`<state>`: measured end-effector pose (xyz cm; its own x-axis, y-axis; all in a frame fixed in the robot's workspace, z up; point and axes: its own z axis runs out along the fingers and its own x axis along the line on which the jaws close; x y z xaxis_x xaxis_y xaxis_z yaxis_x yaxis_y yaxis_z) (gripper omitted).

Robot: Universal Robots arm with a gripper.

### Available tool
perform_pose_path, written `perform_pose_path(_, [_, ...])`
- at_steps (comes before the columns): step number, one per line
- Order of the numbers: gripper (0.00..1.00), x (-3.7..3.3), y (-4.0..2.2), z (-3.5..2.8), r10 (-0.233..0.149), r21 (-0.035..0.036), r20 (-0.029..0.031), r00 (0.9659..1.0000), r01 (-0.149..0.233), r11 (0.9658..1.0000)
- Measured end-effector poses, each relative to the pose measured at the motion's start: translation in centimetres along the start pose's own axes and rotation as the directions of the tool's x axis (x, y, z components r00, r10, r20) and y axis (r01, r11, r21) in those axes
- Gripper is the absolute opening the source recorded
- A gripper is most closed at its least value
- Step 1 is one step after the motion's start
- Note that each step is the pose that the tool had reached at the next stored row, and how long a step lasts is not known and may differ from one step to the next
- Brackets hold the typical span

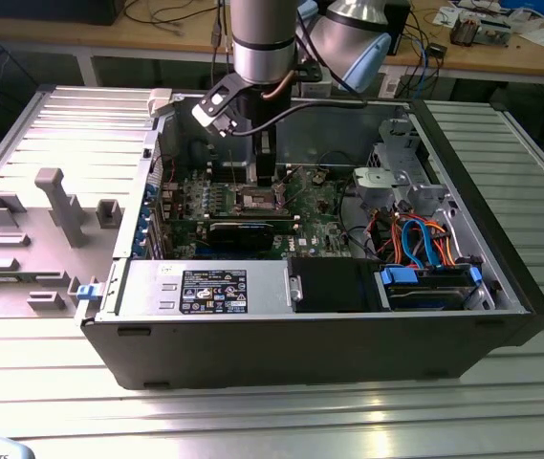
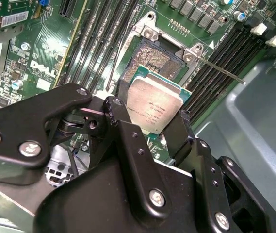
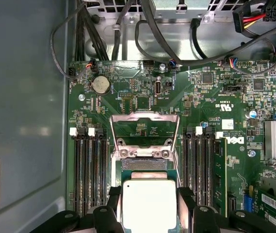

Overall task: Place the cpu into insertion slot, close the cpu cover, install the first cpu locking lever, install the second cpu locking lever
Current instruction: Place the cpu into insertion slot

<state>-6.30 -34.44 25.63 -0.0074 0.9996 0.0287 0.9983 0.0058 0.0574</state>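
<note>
Grey fixture plate point(image 1: 47, 225): lies outside the case, well off to the exterior view's left of the gripper, with grey blocks standing on it.
Computer case point(image 1: 128, 335): lies open on its side; the arm reaches down into it.
Power supply point(image 1: 205, 287): along the case's front wall, below the gripper in the exterior view and apart from it.
Motherboard point(image 3: 142, 92): green, directly under the gripper.
Memory slots point(image 3: 87, 170): long dark rows flanking the gripper on both sides in the first wrist view.
Gripper point(image 1: 265, 177): hangs over the middle of the board, its two black fingers point(image 2: 123, 126) drawn in just to the chip's width and pressing on opposite edges of it.
Cpu point(image 2: 154, 104): clamped between the fingers with its pale metal face showing; also seen at point(image 3: 149, 204).
Insertion slot point(image 2: 152, 57): just beyond the fingertips, partly overlapped by the held cpu; whether the two touch cannot be told.
Cpu cover point(image 3: 144, 116): swung open, on the far side of the slot from the gripper.
Locking lever point(image 2: 222, 73): thin metal rod jutting out from the slot's corner, near one finger and unlatched.
Drive cage point(image 1: 424, 244): with blue and orange cables, well to the exterior view's right of the gripper.
</note>
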Motion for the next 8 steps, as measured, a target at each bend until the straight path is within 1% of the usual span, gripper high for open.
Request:
perform_pose_path(4, [0.54, -0.02, -0.04, 0.76, 0.000, -0.0001, 0.0000, 1.0000, 0.000, 1.0000])
perform_pose_path(5, [0.54, -0.03, -0.06, 1.13, 0.000, -0.0001, -0.0001, 1.0000, 0.000, 1.0000])
perform_pose_path(7, [0.54, -0.05, -0.09, 1.58, 0.000, -0.0001, -0.0001, 1.0000, 0.000, 1.0000])
perform_pose_path(8, [0.54, -0.06, -0.11, 1.95, 0.000, 0.0000, 0.0000, 1.0000, 0.000, 1.0000])
